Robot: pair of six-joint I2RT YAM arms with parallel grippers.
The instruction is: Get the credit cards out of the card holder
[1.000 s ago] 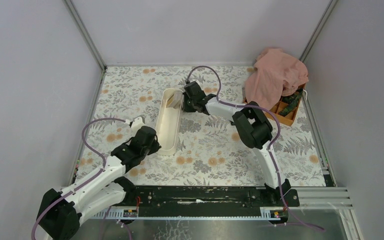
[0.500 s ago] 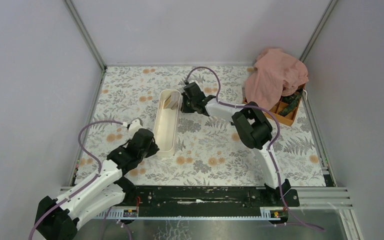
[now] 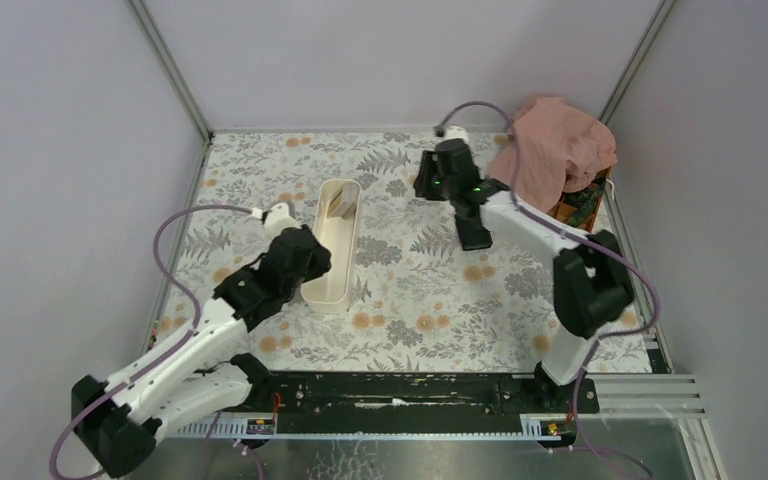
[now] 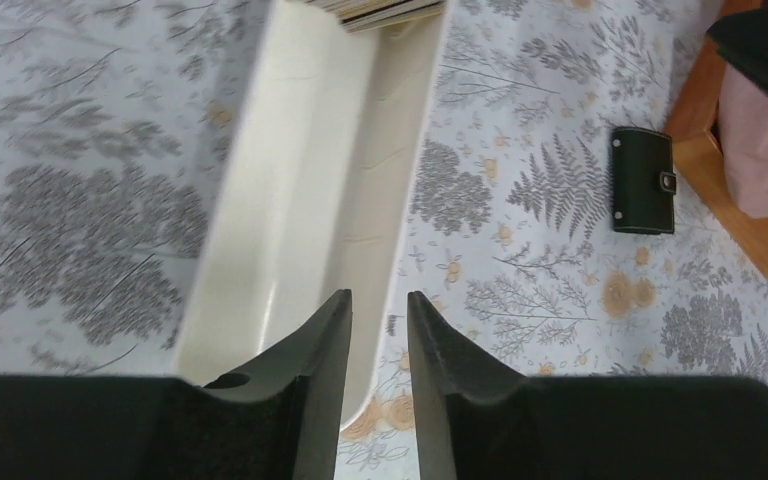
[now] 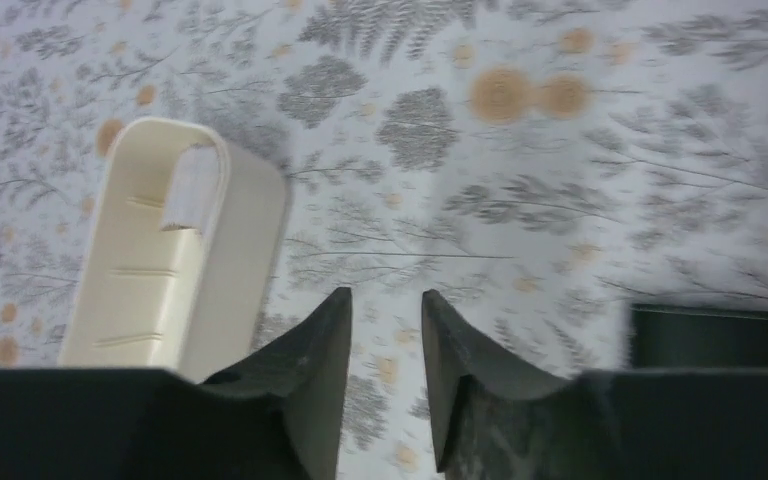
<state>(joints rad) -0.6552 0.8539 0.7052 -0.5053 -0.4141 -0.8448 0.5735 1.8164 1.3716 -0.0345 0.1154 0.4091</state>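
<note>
Plainly outside both slightly parted, empty jaws: closed card holder (image 4: 643,180) flat on floral table (image 4: 560,60).

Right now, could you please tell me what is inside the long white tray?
A small stack of cards sits at the far end of the white tray; the rest of its visible floor is bare. The left gripper covers part of its near end.
</note>
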